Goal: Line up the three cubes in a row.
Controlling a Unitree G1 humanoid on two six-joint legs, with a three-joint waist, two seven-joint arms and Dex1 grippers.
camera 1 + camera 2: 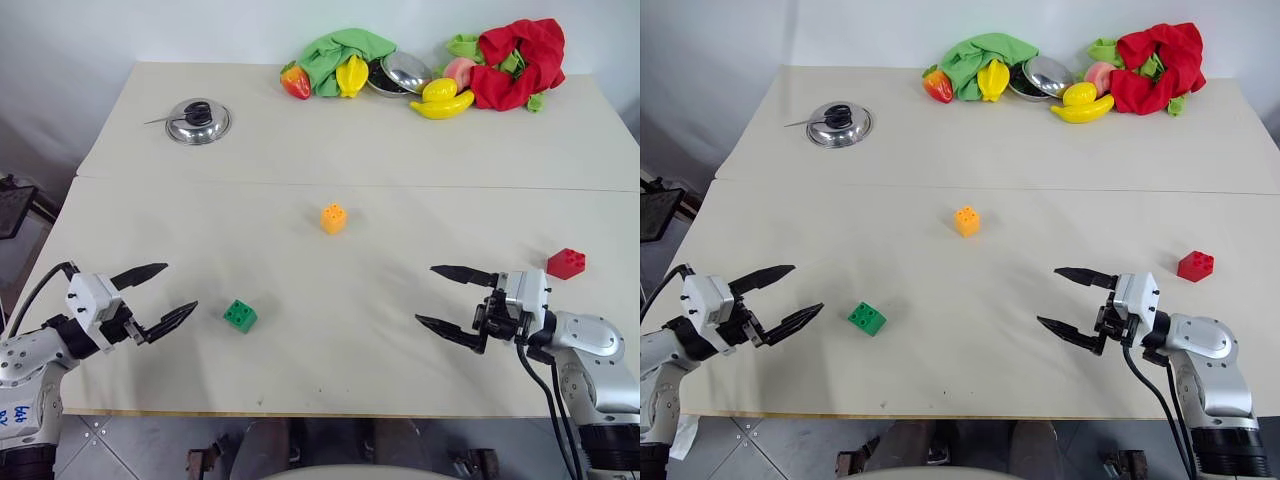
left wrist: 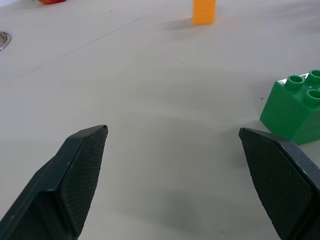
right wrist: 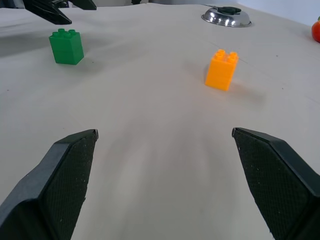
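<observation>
Both grippers, left (image 1: 168,295) and right (image 1: 445,298), hover spread wide and empty; green cube (image 1: 240,315), orange cube (image 1: 334,218) and red cube (image 1: 566,263) lie scattered, and a careless finger could knock one askew.

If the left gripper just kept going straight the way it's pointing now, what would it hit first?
Most likely the orange cube. The open left gripper points across the table toward it, and in the wrist view the green cube sits just past one fingertip, far off centre, so that finger should pass it by.

Left gripper (image 1: 167,293) and right gripper (image 1: 447,299) point inward at each other, fingers spread wide, holding nothing.
</observation>
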